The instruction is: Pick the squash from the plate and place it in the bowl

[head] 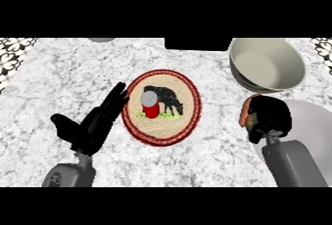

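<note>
Head view: the marbled grey-white bench fills the picture. At the right, the right hand is clenched round the squash, which shows only as an orange sliver with a greenish patch at the hand's left side; the rest is hidden under the black fingers. Hand and squash sit over the left rim of the pale grey plate, which lies at the right edge of the view. Whether the squash touches the plate or is clear of it cannot be told. The cream bowl stands just beyond the hand, toward the top right, tilted so its hollow faces the viewer.

In the middle lies a round mat with a dark red border and a picture of a black cow, and a red can with a grey top stands on it. The left hand is released, fingers straight and pointing up toward the mat's left rim, thumb spread out to the left.
</note>
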`<action>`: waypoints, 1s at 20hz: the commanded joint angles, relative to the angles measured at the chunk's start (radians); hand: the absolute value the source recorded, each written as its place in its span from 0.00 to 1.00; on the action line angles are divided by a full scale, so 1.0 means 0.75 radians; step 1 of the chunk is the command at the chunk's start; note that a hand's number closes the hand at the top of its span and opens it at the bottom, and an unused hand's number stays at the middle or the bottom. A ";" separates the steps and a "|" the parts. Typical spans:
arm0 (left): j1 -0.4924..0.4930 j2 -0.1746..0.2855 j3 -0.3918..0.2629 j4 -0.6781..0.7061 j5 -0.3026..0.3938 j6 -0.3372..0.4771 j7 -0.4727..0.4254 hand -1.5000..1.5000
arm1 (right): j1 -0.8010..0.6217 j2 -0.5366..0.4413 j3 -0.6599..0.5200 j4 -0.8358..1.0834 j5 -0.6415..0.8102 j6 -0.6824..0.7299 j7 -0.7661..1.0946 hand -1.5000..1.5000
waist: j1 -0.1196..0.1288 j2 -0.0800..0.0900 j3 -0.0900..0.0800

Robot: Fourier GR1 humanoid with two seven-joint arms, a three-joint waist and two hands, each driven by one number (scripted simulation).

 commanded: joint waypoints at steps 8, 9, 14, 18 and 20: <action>-0.018 0.040 0.067 0.073 0.029 -0.041 -0.021 0.50 | -0.422 0.285 0.495 -0.226 -0.121 0.086 0.849 1.00 | -0.014 0.008 0.023; 0.002 0.018 0.036 0.080 -0.008 -0.028 -0.072 0.50 | -0.507 0.285 0.495 -0.217 -0.128 0.099 0.926 1.00 | -0.011 0.008 0.022; 0.018 0.016 0.054 0.006 0.029 -0.012 0.008 0.50 | -0.699 0.286 0.460 -0.387 -0.042 0.292 1.061 1.00 | -0.033 0.000 0.022; 0.014 0.011 0.051 -0.041 0.020 0.015 0.050 0.50 | -0.755 0.287 0.366 -0.431 -0.001 0.365 1.039 1.00 | -0.041 0.001 0.023; 0.001 -0.017 0.018 0.027 -0.032 0.020 -0.022 0.50 | -0.866 0.287 0.287 -0.307 0.009 0.303 0.989 1.00 | -0.034 0.008 0.023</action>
